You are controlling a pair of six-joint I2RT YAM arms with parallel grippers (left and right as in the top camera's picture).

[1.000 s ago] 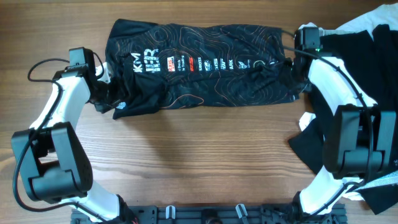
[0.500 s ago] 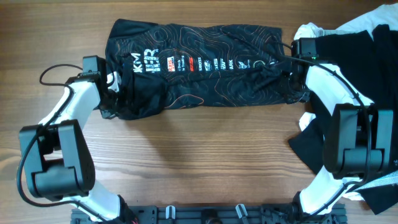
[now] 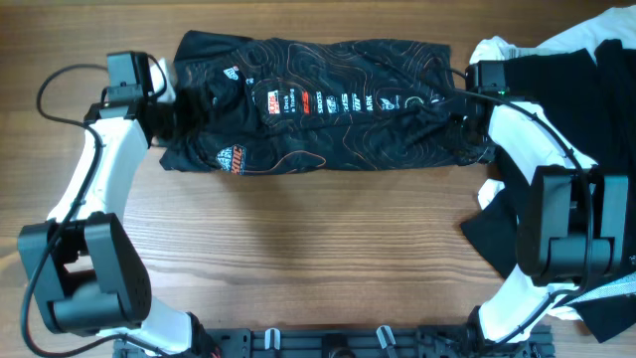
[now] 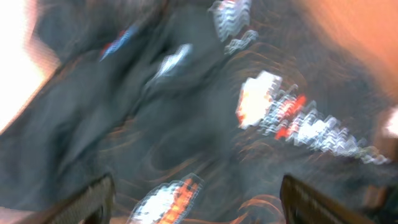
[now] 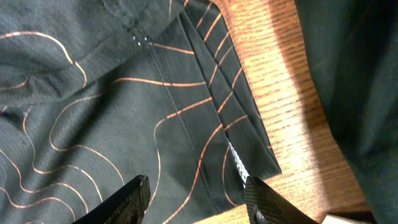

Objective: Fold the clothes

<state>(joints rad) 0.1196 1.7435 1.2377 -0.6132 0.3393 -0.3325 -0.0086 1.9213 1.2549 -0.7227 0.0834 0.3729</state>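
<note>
The black jersey (image 3: 338,109) lay on the table (image 3: 298,249), its end below the released left end effector (image 4: 198,199) seemingly turned in. The right end effector (image 5: 198,200), also unclenched, hovered over the hem. Further folds and the pile (image 3: 586,89) beyond it remained.

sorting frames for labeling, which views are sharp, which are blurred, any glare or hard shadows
Left wrist: heavy motion blur, the jersey logos smeared into streaks, with a washed-out patch at the upper left. Right wrist: sharp, with crisp orange lines, seam stitching and wood grain. Overhead: in focus, even light, only soft shadows on the table, no glare.
</note>
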